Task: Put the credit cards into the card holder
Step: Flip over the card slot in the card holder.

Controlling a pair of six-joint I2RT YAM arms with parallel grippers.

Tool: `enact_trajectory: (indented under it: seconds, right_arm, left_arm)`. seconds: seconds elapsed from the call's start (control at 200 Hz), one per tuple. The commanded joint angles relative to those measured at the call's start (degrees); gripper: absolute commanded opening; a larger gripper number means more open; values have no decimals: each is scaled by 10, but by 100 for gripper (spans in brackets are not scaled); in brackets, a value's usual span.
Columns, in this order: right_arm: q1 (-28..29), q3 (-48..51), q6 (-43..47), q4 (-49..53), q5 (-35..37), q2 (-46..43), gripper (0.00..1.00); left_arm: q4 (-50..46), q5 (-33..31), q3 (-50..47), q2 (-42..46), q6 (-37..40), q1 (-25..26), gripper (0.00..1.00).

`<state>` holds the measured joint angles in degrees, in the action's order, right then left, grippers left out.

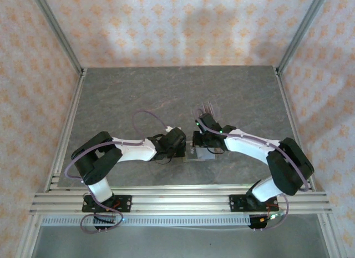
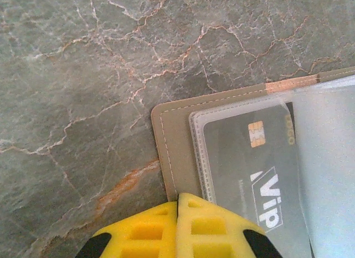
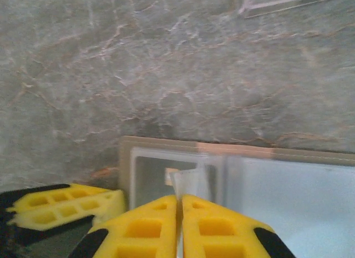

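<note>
left gripper [image 2: 177, 198] pressed together | right gripper [image 3: 179, 198] pressed together | card holder [image 2: 173, 137] cut off

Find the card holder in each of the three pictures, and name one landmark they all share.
Top view: the card holder lies flat just below the picture's centre.
Left wrist view: lower right, with its tan corner toward the upper left and a dark card in its clear sleeve.
Right wrist view: from lower centre to the right edge, lying open.
Shared landmark: the grey veined table.
</note>
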<state>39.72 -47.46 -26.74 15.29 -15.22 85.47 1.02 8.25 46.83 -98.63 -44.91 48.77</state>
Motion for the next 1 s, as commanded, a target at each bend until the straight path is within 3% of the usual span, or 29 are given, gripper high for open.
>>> enact_trajectory:
  seconds: [0.0, 0.24, 0.365, 0.505, 0.696, 0.991]
  right_arm:
    - [5, 0, -48, -63, -75, 24, 19]
    - [4, 3, -62, -102, -135, -11, 37]
    - [3, -15, -42, -38, -86, -36, 38]
    - [1, -19, -24, 29, -10, -58, 28]
    - [11, 8, -36, -11, -29, -5, 7]
    - [27, 18, -47, -65, -11, 70, 4]
  left_arm:
    - [-44, 5, -17, -48, 8, 10, 1]
    - [-48, 0, -25, -32, 0, 9, 1]
    - [-54, -7, -37, -9, -13, 9, 3]
    - [-84, -26, -55, 36, -26, 5, 7]
    - [-126, -41, -67, 111, -21, 3, 21]
    - [-168, -37, -18, 137, 4, 4, 40]
